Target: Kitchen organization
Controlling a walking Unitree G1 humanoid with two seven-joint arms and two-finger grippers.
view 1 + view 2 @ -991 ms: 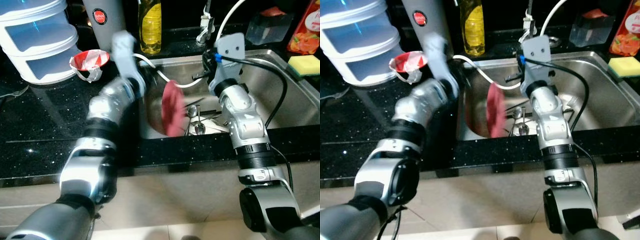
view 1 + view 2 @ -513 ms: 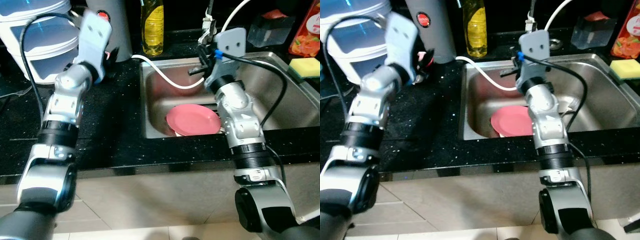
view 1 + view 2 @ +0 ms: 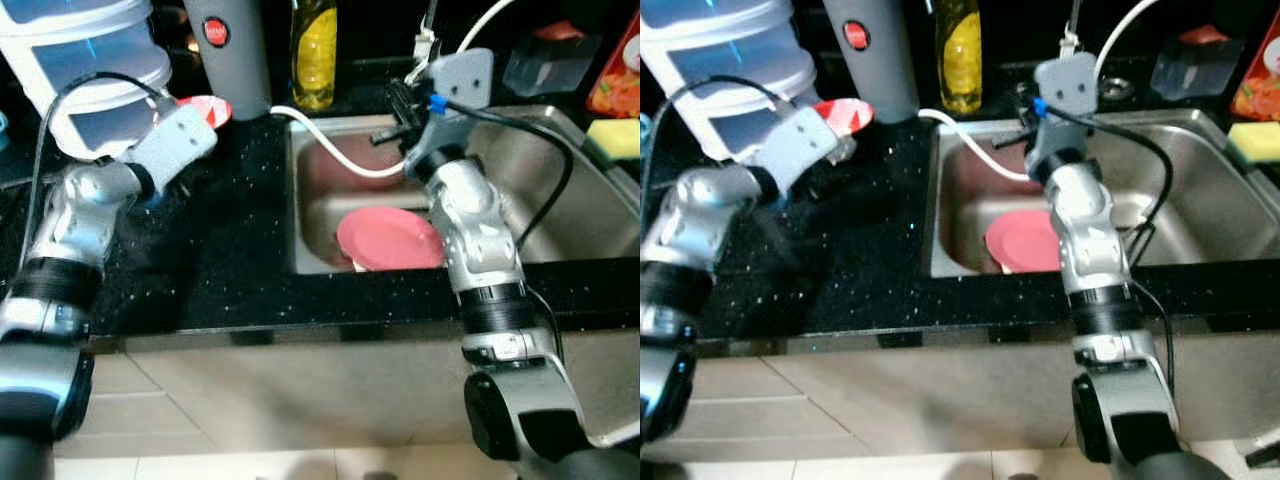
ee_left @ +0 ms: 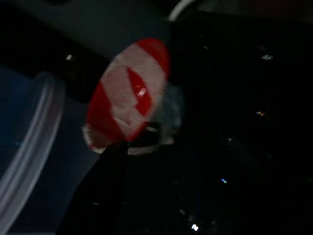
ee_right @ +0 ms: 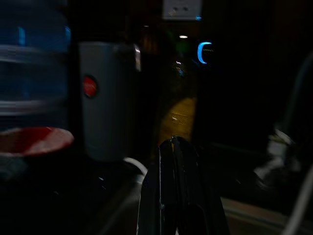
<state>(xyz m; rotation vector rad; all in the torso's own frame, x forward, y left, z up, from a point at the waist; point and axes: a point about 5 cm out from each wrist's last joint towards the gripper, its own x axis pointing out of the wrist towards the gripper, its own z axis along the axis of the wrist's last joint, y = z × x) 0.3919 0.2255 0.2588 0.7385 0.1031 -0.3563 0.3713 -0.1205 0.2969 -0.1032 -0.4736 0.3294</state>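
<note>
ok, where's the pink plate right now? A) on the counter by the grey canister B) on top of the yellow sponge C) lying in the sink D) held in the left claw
C: the pink plate lies roughly flat in the sink, beside the right arm, apart from the left claw over the counter.

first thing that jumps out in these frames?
The pink plate lying flat in the steel sink, beside the right arm. Then the red-and-white lid on the black counter, right ahead of the left gripper. A yellow bottle stands behind the sink.
</note>
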